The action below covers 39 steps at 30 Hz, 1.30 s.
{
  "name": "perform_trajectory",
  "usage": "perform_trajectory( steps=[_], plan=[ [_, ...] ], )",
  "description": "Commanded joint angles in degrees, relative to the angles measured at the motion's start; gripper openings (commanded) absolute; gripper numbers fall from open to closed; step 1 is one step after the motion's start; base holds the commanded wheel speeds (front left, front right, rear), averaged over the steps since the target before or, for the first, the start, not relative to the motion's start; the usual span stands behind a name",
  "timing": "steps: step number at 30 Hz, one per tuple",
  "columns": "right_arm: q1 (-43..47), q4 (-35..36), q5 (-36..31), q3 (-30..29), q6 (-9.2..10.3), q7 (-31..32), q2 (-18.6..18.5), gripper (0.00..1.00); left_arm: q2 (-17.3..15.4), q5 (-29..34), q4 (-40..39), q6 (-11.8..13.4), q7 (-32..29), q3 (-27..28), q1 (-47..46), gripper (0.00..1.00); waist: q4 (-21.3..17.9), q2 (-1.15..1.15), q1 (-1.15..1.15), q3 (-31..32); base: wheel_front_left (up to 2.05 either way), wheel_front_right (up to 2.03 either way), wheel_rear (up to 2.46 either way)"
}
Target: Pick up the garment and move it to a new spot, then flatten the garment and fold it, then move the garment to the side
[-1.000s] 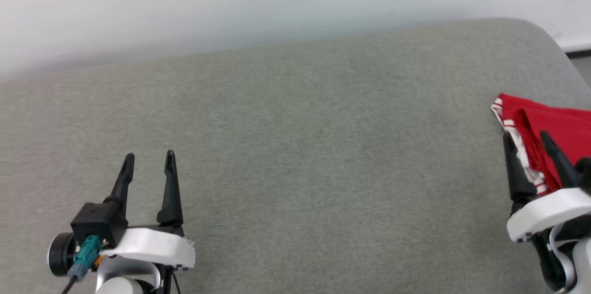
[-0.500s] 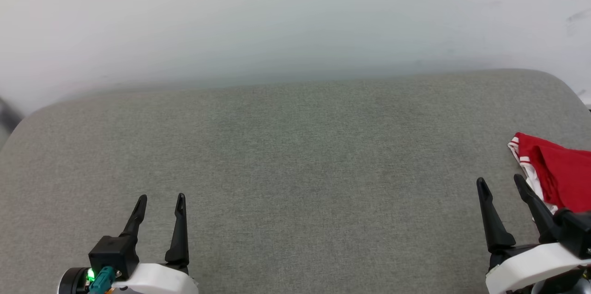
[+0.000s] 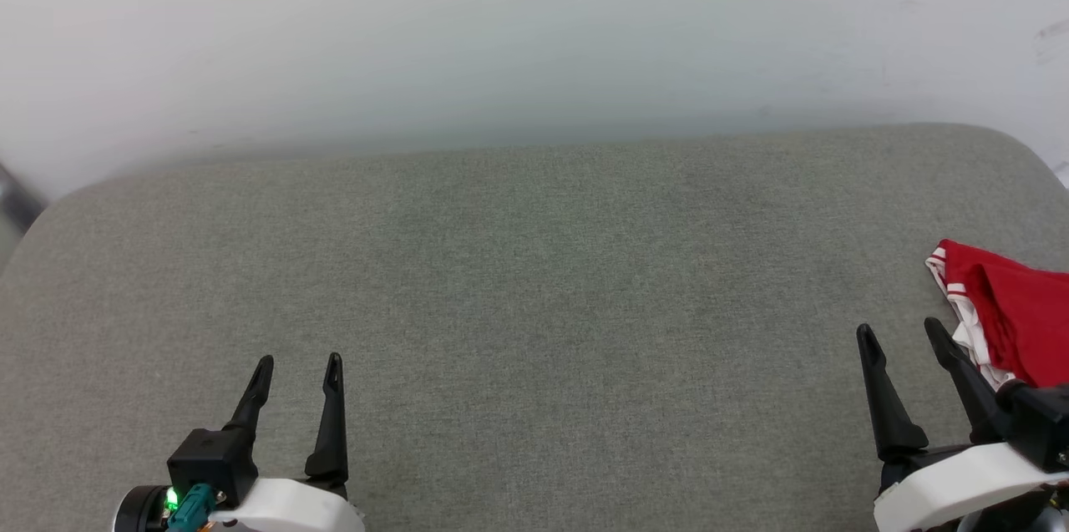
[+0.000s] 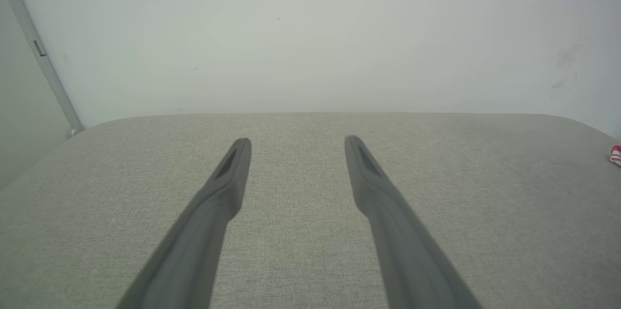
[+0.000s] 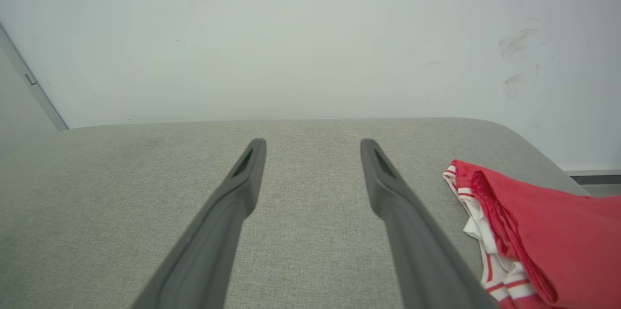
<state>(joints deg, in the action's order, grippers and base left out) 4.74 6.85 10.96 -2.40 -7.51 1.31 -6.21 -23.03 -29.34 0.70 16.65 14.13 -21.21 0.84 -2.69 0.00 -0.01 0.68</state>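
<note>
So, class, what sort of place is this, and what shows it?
Probably an indoor test room: a padded grey fabric surface against a bare, scuffed white wall, with one red garment lying at its right edge.

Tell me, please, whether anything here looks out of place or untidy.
Nothing looks spilled or damaged. The garment lies by the right edge of the grey surface, loosely bunched, with white striped trim poking out under the red cloth. The wall behind bears dark scuff marks on its right.
</note>
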Motion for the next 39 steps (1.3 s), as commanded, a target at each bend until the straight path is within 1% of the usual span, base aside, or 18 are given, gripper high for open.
perform_trajectory(
  steps=[1,11,12,16,26,39],
  plan=[
    [-0.7,-0.3,0.0,0.1,0.05,-0.3,-0.2,1.00,0.0,0.1,0.2,-0.2,0.3,0.2,-0.6,1.00,0.0,0.00,0.01,0.0,0.00,0.00,0.00],
    [-1.4,-1.2,0.2,0.2,0.05,-0.9,-0.7,1.00,0.4,0.4,0.6,-0.5,0.7,0.5,-1.0,1.00,-0.1,0.00,0.01,-0.2,0.00,0.00,0.00],
    [-0.3,-1.2,0.2,0.2,0.00,-0.8,-0.5,0.00,0.3,0.1,0.6,-0.5,0.4,0.4,-0.2,0.00,-0.1,0.00,0.01,-0.2,0.00,0.00,0.00],
    [0.4,-2.9,1.2,0.2,-0.01,-0.7,-0.2,0.00,1.2,-1.0,1.9,-0.8,0.0,0.0,0.6,0.00,-0.1,0.00,0.01,-0.2,0.00,0.00,0.00],
    [-1.2,-5.3,12.3,-0.4,-0.01,0.1,0.3,0.00,3.4,-9.9,3.3,-3.9,-2.5,3.5,-0.4,0.00,0.1,0.00,0.01,-0.3,0.00,0.00,0.00],
    [-3.1,-8.1,24.7,-1.1,0.00,1.0,0.8,0.00,6.1,-19.8,5.4,-7.6,-5.4,7.4,-1.9,0.00,0.4,0.00,0.01,-0.3,0.00,0.00,0.00]
  ],
)
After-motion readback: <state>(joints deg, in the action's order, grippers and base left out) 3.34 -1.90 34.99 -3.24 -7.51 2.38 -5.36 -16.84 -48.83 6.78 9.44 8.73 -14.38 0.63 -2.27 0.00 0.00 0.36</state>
